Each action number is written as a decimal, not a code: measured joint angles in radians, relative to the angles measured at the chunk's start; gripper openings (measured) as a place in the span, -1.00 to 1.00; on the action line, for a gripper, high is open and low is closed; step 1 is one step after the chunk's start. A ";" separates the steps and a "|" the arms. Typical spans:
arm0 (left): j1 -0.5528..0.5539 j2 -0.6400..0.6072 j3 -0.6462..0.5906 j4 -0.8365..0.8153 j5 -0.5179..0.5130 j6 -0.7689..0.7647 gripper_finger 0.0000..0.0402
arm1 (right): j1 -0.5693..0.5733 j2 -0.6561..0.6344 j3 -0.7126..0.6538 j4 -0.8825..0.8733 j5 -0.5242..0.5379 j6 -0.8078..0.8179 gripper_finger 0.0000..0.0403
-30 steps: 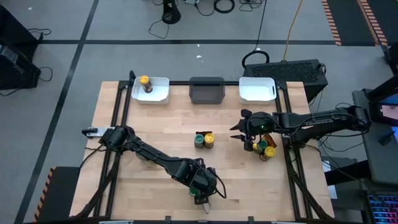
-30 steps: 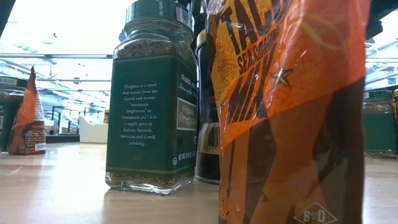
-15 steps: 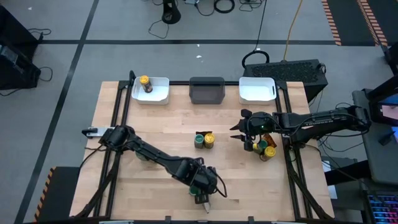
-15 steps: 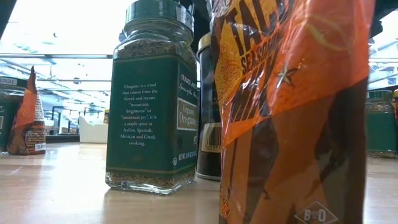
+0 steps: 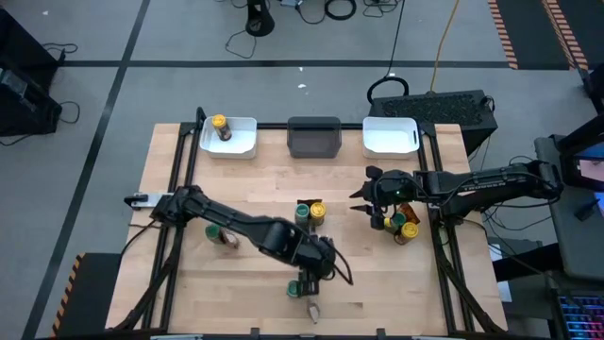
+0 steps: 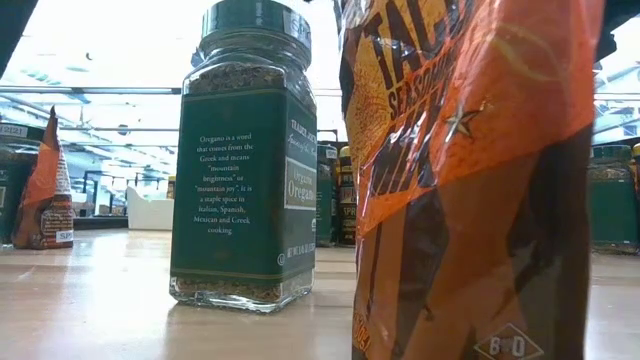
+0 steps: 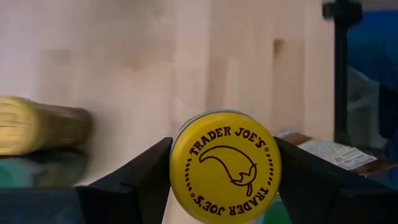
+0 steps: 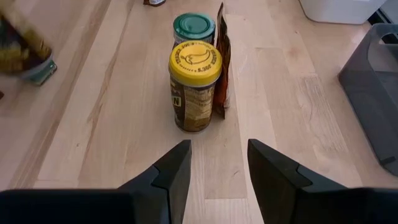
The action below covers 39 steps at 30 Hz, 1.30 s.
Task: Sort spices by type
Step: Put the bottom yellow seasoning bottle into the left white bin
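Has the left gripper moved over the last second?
Yes. The left gripper, shut on a yellow-lidded jar, moved up from the table's near edge toward the dark grey bin.

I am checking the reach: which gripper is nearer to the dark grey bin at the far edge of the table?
The right gripper. It is open, just toward the near edge and right of the dark grey bin. The left gripper holds a yellow-lidded jar close to the near edge.

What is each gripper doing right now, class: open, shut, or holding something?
Left gripper: shut on a yellow-lidded jar, over the table's near side.
Right gripper: open, empty, facing the jars at the table's middle.
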 joint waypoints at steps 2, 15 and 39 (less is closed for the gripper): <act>0.017 0.000 0.052 -0.070 -0.009 0.023 0.22 | 0.000 0.000 0.000 -0.009 0.000 0.000 -0.30; 0.205 -0.202 0.112 -0.311 -0.105 0.092 0.22 | 0.000 0.000 0.000 -0.015 0.000 -0.019 -0.30; 0.794 -0.628 -0.191 -0.388 -0.275 0.057 0.22 | 0.001 0.000 0.000 -0.024 0.000 -0.041 -0.30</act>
